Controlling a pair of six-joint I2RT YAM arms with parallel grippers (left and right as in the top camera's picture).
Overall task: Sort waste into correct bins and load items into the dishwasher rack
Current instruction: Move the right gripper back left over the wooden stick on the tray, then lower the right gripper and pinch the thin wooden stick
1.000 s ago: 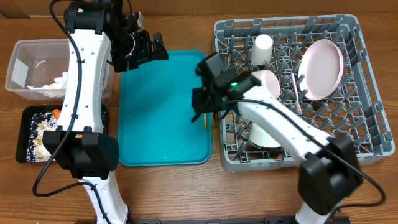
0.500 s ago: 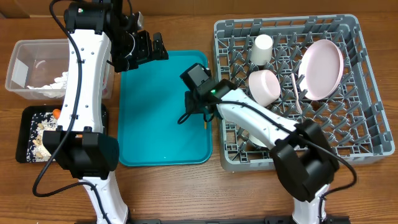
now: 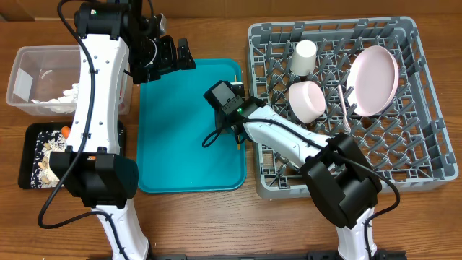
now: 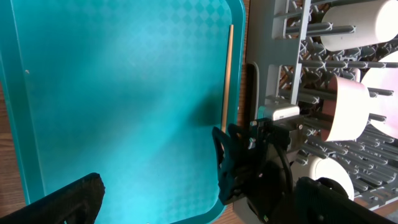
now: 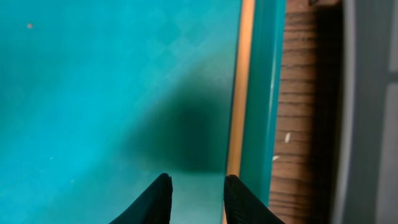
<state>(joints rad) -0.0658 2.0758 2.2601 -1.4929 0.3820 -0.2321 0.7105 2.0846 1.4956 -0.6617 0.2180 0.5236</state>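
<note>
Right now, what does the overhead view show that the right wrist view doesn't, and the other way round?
Only overhead: the grey rack's pink plate, bowl and cup, the clear tub, the black tray, and the open left hand near the teal tray's top-left corner. Only right wrist: the right hand's tips, slightly apart and empty, the chopstick running beneath one, and a pale grain on the table. Both: the right hand, the rack's wall, the teal tray and the chopstick along its right rim.

Open: teal tray (image 3: 180, 144) floor; chopstick (image 5: 240, 87) hugs its right rim; rack (image 5: 373, 124) wall just beyond.
</note>
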